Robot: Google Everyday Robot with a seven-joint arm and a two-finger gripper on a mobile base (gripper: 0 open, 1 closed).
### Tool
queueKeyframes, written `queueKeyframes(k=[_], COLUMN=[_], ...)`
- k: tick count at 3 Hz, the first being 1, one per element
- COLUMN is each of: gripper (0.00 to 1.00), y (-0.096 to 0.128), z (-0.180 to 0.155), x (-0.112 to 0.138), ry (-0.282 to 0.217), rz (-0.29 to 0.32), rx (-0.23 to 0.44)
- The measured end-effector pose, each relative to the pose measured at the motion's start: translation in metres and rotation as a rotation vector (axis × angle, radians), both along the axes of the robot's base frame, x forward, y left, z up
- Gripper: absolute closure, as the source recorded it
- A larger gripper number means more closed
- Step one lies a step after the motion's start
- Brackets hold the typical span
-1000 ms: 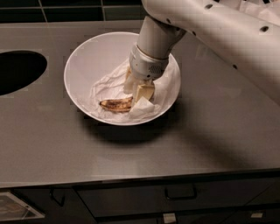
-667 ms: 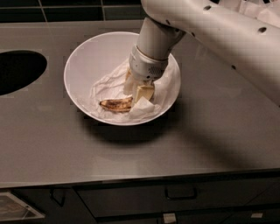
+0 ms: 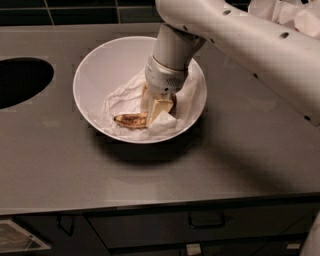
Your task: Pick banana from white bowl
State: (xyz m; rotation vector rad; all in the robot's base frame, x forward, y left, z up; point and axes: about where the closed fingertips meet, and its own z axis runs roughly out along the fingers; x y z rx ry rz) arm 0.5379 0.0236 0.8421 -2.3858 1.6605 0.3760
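Note:
The white bowl [image 3: 100,65] stands on the grey counter, lined with crumpled white paper [image 3: 125,97]. The banana [image 3: 130,119], small and mottled brown, lies on the paper at the bowl's front. Its left part and right end show and its middle is hidden under my gripper. My gripper [image 3: 159,111] reaches down into the bowl from the upper right, with its tip at the banana's middle and touching the paper. The white arm [image 3: 240,40] crosses the upper right of the view.
A dark round hole [image 3: 20,80] is cut in the counter at the left. Crumpled white material [image 3: 285,12] lies at the top right. The counter's front edge [image 3: 150,202] has drawers below it. A dark tiled wall runs along the back.

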Motion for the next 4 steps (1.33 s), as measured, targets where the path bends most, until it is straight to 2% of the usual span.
queueKeyframes(k=[1, 2, 3, 4], gripper=[0.75, 0.97, 1.0, 1.0], y=[0.0, 0.0, 0.0, -0.003], z=[0.0, 0.0, 0.005, 0.032], x=[0.0, 0.0, -0.001, -0.009], ry=[0.0, 0.0, -0.019, -0.094], rz=[0.0, 0.0, -0.008, -0.024], rx=[0.0, 0.0, 0.006, -0.013])
